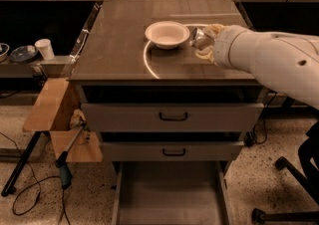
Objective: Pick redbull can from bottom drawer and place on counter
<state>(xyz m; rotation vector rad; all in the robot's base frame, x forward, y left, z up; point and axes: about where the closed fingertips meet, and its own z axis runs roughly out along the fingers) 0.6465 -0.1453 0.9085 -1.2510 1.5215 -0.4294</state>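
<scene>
The redbull can [198, 36] is a small silvery can held tilted in my gripper [203, 41], just right of the white bowl [167, 34] and low over the counter [117, 50]. The gripper is shut on the can, and my white arm reaches in from the right. The can sits over the bright ring-shaped reflection. The bottom drawer [169, 196] is pulled open at the bottom of the view, and its flat floor is bare.
Two grey drawers with black handles [173, 116] [174, 152] are shut above the open one. A cardboard box [52, 107], a tool and cables lie on the floor at left. A white cup [45, 48] stands on a side shelf. A chair base [291, 189] is at right.
</scene>
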